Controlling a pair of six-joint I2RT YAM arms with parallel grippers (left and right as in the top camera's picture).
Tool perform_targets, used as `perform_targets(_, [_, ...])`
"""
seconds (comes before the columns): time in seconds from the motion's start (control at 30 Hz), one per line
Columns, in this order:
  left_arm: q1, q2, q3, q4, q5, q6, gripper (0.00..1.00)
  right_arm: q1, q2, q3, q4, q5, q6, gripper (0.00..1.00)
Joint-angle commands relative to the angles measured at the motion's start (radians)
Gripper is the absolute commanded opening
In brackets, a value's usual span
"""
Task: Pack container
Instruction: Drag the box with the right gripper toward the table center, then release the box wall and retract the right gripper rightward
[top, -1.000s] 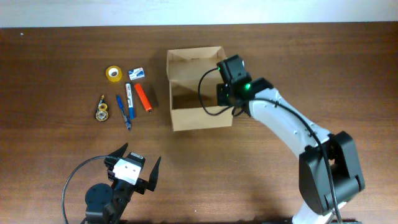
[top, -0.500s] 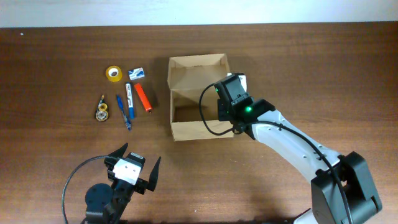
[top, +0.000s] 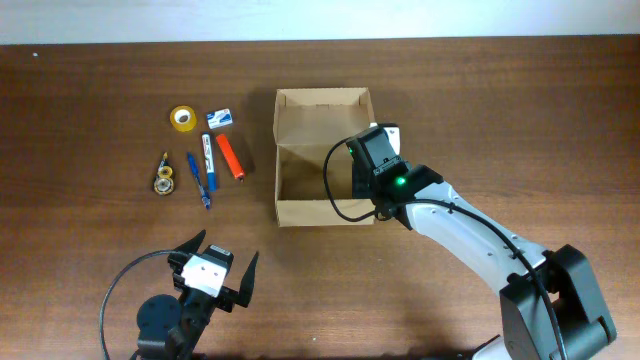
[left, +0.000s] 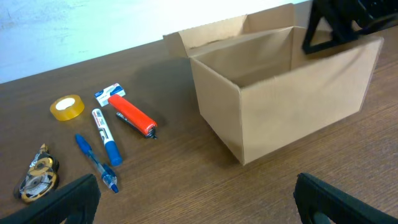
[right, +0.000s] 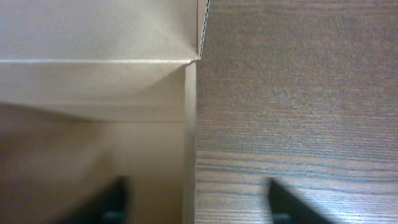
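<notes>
The container (top: 320, 211), an open brown cardboard box with its flap lid standing at the far side, sits mid-table and looks bare inside. My right gripper (top: 374, 148) hangs over the box's right wall. In the right wrist view it (right: 196, 202) is open and straddles that wall (right: 190, 124), one finger inside the box and one over the table. My left gripper (top: 228, 247) rests wide open near the front edge. In its own view it (left: 199, 208) holds nothing, and the container (left: 298, 106) stands ahead on the right.
Left of the box lie a yellow tape roll (top: 182, 117), a small white-and-blue item (top: 219, 118), a blue-and-white marker (top: 208, 150), an orange marker (top: 230, 156), a blue pen (top: 198, 180) and a small tape dispenser (top: 163, 180).
The right gripper was shut on the box's right wall and has opened. It drew toward the near side, and the box slid slightly with it. The left arm has not moved.
</notes>
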Motion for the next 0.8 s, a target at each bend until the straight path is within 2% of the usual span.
perform_targets(0.0, [0.008, -0.008, -0.005, 0.003, -0.006, 0.016, 1.0, 0.006, -0.024, -0.013, -0.016, 0.023, -0.011, 0.99])
perform_targets(0.4, [0.008, -0.008, -0.005, 0.003, -0.006, 0.016, 0.99, 0.006, -0.151, -0.013, -0.097, 0.015, -0.088, 0.99])
perform_targets(0.77, [0.008, -0.008, -0.005, 0.003, -0.006, 0.016, 1.0, 0.003, -0.337, -0.013, -0.259, -0.256, -0.322, 0.99])
